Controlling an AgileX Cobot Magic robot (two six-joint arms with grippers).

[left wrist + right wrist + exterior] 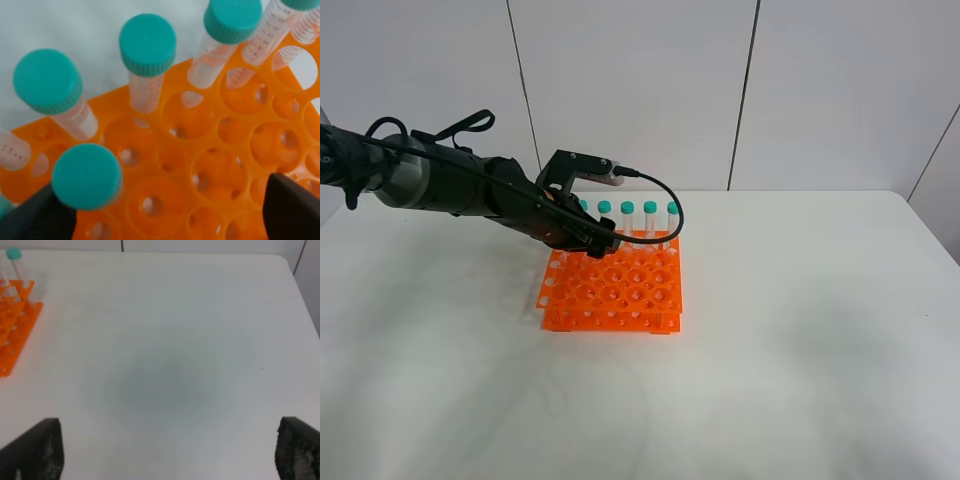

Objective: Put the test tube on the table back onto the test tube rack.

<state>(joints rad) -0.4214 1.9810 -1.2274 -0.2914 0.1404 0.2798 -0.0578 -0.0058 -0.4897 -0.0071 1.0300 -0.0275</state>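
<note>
The orange test tube rack (pixel 620 290) stands on the white table (pixel 800 340). Several teal-capped tubes (pixel 627 215) stand upright along its back row. My left gripper (pixel 603 243) hovers over the rack's back left part. In the left wrist view the rack (pixel 215 165) fills the frame and the left gripper (pixel 165 200) is open, its jaws wide apart. One teal-capped test tube (pixel 87 175) stands upright in a second-row hole, right beside one finger (pixel 35 220) and not gripped. No tube lies on the table. My right gripper (pixel 168 430) is open and empty over bare table (pixel 170 340).
A grey panelled wall (pixel 640 90) stands behind the table. The rack's near rows (pixel 630 305) hold only empty holes. In the right wrist view the rack's corner (pixel 15 325) with one tube (pixel 15 262) sits at the frame's edge.
</note>
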